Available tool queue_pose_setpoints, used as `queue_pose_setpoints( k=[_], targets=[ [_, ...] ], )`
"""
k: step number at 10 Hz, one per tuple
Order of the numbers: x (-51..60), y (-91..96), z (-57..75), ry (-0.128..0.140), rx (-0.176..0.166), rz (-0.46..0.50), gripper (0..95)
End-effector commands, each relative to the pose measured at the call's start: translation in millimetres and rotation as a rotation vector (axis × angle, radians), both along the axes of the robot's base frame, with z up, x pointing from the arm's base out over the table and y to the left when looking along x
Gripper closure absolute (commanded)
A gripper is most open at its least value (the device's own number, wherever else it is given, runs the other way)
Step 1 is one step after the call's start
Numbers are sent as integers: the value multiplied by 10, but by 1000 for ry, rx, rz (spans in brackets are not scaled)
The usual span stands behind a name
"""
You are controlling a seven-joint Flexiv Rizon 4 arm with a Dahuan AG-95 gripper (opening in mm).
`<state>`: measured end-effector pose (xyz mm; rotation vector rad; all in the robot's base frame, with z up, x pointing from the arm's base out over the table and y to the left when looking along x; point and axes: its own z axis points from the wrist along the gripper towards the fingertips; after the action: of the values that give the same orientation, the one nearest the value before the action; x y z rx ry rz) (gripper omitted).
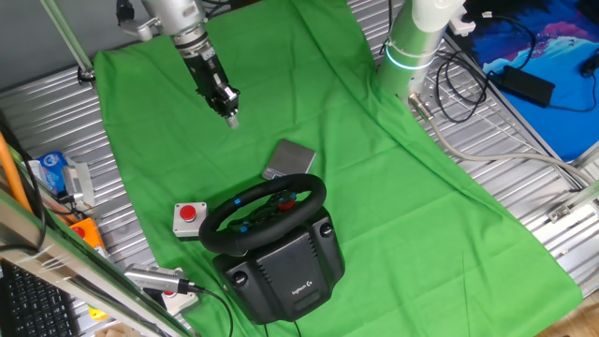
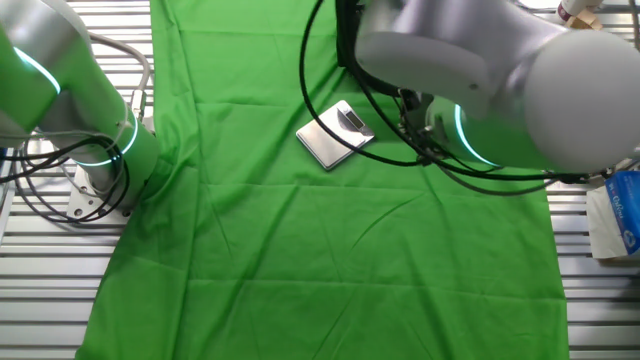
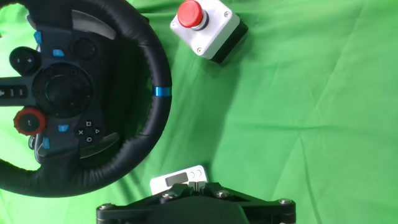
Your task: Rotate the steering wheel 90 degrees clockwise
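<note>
The black steering wheel (image 1: 265,213) stands on its bulky black base (image 1: 285,267) with a white logo, at the front of the green cloth. In the hand view the steering wheel (image 3: 152,62) fills the left side; its blue rim mark (image 3: 161,93) points right and its hub has red and blue buttons. My gripper (image 1: 231,114) hangs in the air behind and left of the wheel, apart from it. In the hand view the gripper (image 3: 198,184) has its fingers together and holds nothing. The wheel is out of sight in the other fixed view.
A small grey box with a red button (image 1: 190,218) (image 3: 205,28) sits beside the wheel. A flat silver scale (image 1: 289,159) (image 2: 336,134) (image 3: 179,179) lies behind it. A second arm's base (image 1: 412,47) and cables (image 1: 468,89) stand at the right.
</note>
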<state>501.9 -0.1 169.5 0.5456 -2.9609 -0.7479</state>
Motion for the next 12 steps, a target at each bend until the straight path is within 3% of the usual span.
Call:
queue_pose_setpoints(
  k=[1, 7, 11, 12],
  targets=[
    [-19, 1, 5, 7, 4, -2, 950],
    [-19, 1, 5, 16, 54, -5, 950],
    [-19, 1, 5, 22, 54, -13, 950],
    [-19, 1, 5, 36, 45, -24, 950]
  ],
)
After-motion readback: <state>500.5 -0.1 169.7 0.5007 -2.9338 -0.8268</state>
